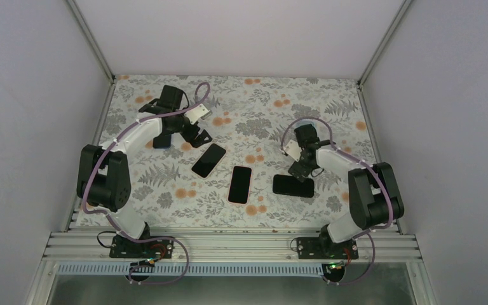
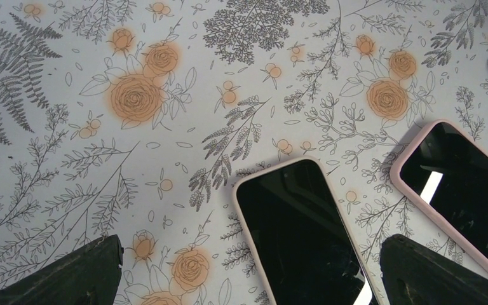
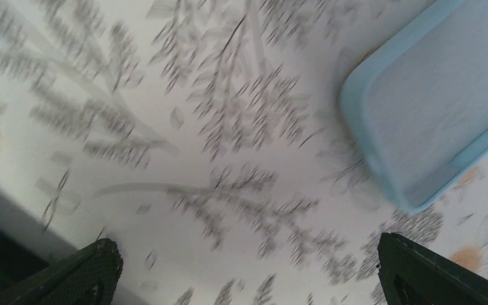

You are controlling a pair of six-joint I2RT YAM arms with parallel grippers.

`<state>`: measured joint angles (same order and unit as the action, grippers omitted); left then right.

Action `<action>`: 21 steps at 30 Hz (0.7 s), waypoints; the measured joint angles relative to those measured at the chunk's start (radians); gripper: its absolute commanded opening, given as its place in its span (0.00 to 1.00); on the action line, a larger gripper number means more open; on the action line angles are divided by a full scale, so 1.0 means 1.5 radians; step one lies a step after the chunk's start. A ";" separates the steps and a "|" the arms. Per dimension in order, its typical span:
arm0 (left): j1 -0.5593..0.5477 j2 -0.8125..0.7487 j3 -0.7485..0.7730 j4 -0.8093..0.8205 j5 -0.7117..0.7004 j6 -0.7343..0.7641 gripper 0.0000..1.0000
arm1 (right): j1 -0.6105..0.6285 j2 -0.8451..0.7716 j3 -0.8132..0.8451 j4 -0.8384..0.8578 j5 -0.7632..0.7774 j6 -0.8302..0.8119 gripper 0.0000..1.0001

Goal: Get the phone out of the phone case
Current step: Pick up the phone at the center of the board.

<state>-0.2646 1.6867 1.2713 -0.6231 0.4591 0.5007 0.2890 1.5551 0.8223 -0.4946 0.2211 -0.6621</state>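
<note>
A black phone in a pale pink soft case (image 2: 295,232) lay flat and screen up on the floral-printed desk (image 1: 267,108), just ahead of the left pincer (image 2: 249,244). That pincer's black fingers (image 2: 76,273) were spread wide with nothing held between them. A second pink-cased phone (image 2: 464,187) lay just beside the first, not touching it, and a third dark phone (image 1: 293,186) lay crosswise close to the right pincer (image 3: 248,244). The right pincer was likewise spread wide and empty, and it was held over the desk near a light-blue rounded shell (image 3: 429,108); through the blur it could not be told whether that was an empty case. No phone appeared to have been freed, so the step in hand was judged to be the approach to the nearest cased phone. It would best be done with the case pinned flat by one pincer while a corner of the soft lip was peeled off the glass by the other. A corner should be worked before a long side, and the neighbouring phone should be left unnudged.
</note>
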 measured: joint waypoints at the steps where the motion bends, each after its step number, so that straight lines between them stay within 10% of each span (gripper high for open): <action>1: 0.000 0.000 0.000 0.000 0.001 0.000 1.00 | -0.004 -0.008 -0.005 -0.017 -0.005 -0.004 1.00; 21: 0.000 -0.008 -0.013 0.001 0.003 0.008 1.00 | -0.027 -0.106 0.017 -0.317 -0.246 -0.098 1.00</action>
<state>-0.2646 1.6745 1.2522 -0.6212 0.4641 0.5121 0.2485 1.3960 0.8478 -0.9699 -0.1486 -0.8089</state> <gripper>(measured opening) 0.999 0.995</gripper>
